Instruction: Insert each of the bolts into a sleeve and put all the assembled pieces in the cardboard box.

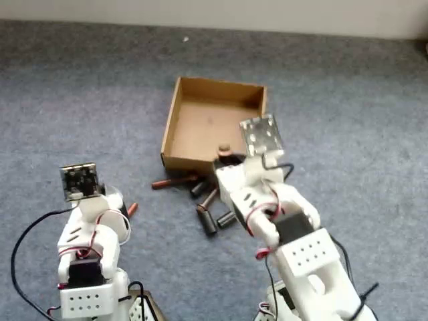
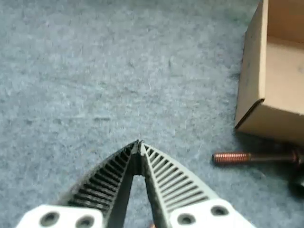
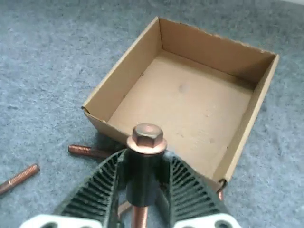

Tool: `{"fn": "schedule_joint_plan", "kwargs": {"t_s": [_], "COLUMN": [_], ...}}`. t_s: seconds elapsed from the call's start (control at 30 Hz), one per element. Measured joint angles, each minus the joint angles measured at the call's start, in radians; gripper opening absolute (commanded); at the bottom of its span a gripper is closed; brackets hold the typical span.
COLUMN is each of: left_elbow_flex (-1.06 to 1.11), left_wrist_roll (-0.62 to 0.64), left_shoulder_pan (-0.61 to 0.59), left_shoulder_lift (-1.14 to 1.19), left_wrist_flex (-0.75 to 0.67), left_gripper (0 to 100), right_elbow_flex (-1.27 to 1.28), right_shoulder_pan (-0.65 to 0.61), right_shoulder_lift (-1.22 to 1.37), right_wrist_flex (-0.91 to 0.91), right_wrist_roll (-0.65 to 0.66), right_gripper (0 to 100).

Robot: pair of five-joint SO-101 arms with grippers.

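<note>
Right wrist view: right claw [image 3: 145, 164] grasps a black sleeve [image 3: 141, 183] w/ a copper-coloured hex bolt [image 3: 147, 137] through it, head up, just short of the near wall of the cardboard box [image 3: 209, 45]. Prob. rigid, dense metal. The smooth sleeve could slip, so grip mid-sleeve and hold upright so the head seats. Over the grey carpeted bench [image 2: 95, 71] the left claw [image 2: 139, 145] is clenched, empty. A spare threaded bolt [image 2: 247, 157] lies beside the box.

No txt, labels, nos. or signs can be read. Cardboard box [image 3: 118, 78] walls and floor show plain brown, w/o print. Bolt [image 3: 147, 137] head is too blurred to tell any stamp.
</note>
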Motion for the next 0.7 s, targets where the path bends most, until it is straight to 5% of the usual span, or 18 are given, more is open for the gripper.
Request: {"fn": "schedule_joint_plan", "kwargs": {"t_s": [0.7], "left_elbow_flex": [0.006], "left_wrist_roll": [-0.091], "left_shoulder_pan": [-0.002], "left_shoulder_lift": [-0.002], "left_wrist_flex": [0.000], "left_gripper": [1], "right_elbow_flex": [-0.173], "right_shoulder_pan": [0.135], "right_shoulder_lift": [0.709], "right_wrist_flex": [-0.658], "right_wrist_roll": [0.000], "right_gripper": [1.1]}}
